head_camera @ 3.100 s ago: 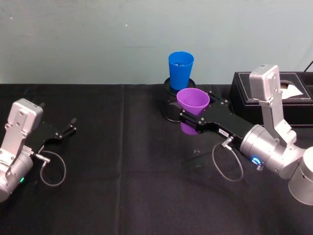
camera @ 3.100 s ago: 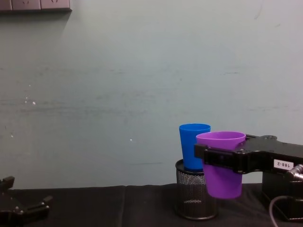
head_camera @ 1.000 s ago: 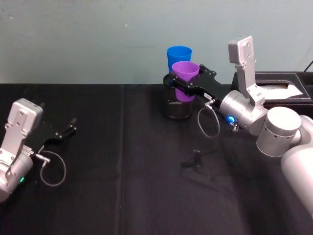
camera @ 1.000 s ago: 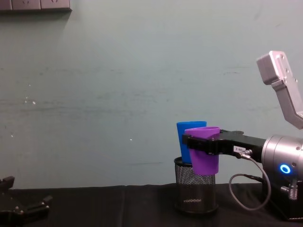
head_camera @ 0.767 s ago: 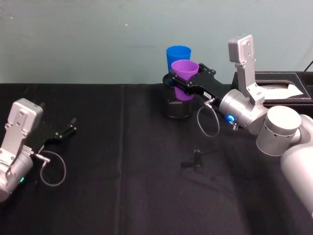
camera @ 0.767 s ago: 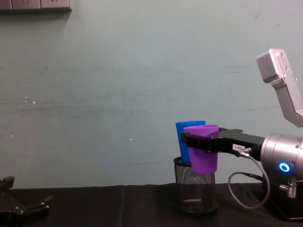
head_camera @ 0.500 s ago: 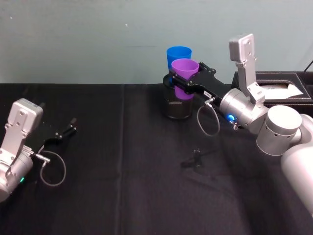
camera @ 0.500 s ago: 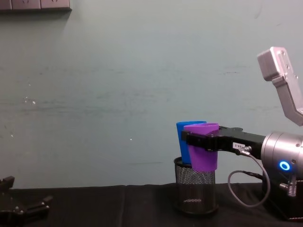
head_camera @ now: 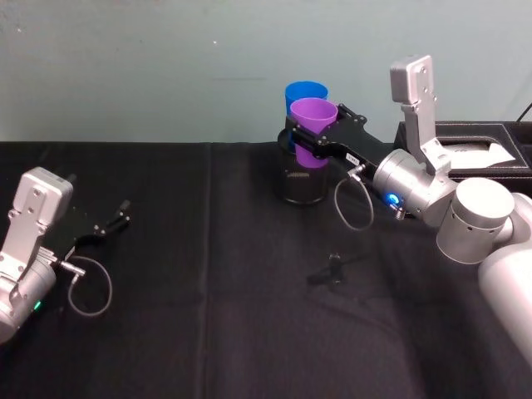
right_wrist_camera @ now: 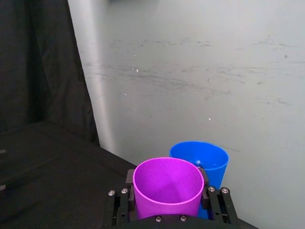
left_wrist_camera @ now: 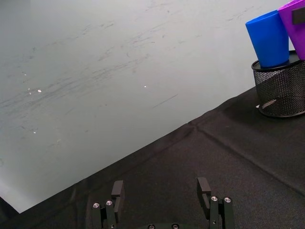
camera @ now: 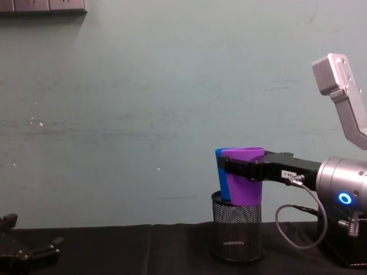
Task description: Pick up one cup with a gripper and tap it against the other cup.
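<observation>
Nearest me, left gripper (left_wrist_camera: 160, 188) parked low over the black cloth table (head_camera: 208, 316), fingers spread, empty. Farther out, right gripper (head_camera: 313, 140), a black flat-fingered claw, pinches the plain purple tapered plastic tumbler (head_camera: 313, 115) below its rim, upright, held level with the bright blue plastic tumbler (head_camera: 304, 91). That one stands on the black wire-mesh pen holder (head_camera: 301, 184) by the wall. I judge this is the tap itself: cups touching or just beside, can't tell which. Next calls for a small gentle nudge toward blue, so the holder doesn't tip.
</observation>
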{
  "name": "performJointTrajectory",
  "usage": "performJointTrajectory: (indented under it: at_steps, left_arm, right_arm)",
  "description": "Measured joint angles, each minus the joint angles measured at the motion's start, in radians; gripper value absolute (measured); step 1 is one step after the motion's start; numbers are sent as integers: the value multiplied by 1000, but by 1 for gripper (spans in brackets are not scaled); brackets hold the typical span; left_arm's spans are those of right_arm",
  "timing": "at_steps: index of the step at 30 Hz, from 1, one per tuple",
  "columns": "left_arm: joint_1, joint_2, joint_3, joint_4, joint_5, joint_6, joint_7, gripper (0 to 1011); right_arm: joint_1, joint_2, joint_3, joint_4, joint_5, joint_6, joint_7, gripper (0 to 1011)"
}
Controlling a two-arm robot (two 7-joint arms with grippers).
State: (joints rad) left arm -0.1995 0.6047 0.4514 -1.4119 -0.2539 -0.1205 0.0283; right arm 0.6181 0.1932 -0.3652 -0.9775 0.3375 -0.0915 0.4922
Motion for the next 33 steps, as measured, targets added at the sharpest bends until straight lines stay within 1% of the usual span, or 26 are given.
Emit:
performJointTrajectory:
  at_steps: [33]
  left_arm:
    - [0,0,0,0,0,0,0,1000]
  right_arm:
    - [1,3,-3,-9,6,7,-2,746]
